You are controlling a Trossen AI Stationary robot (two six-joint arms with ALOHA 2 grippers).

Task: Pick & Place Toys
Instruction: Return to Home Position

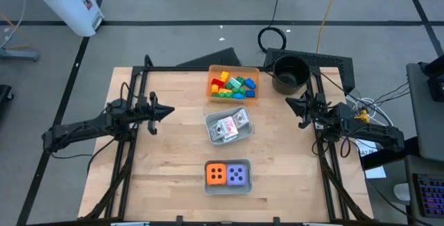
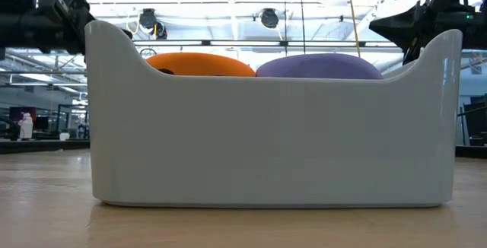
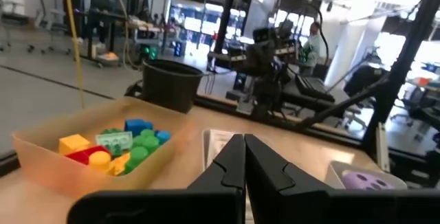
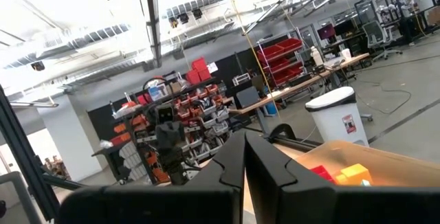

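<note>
We are logging the left gripper and right gripper hanging at opposite sides of the table, each with fingers pressed together on nothing. The bricks are lying in the orange tray, the cards in the middle grey tray, and the orange die and purple die in the near tray. For homing, we are advising slow outward retreats, with the right arm steering clear of the black pot
</note>
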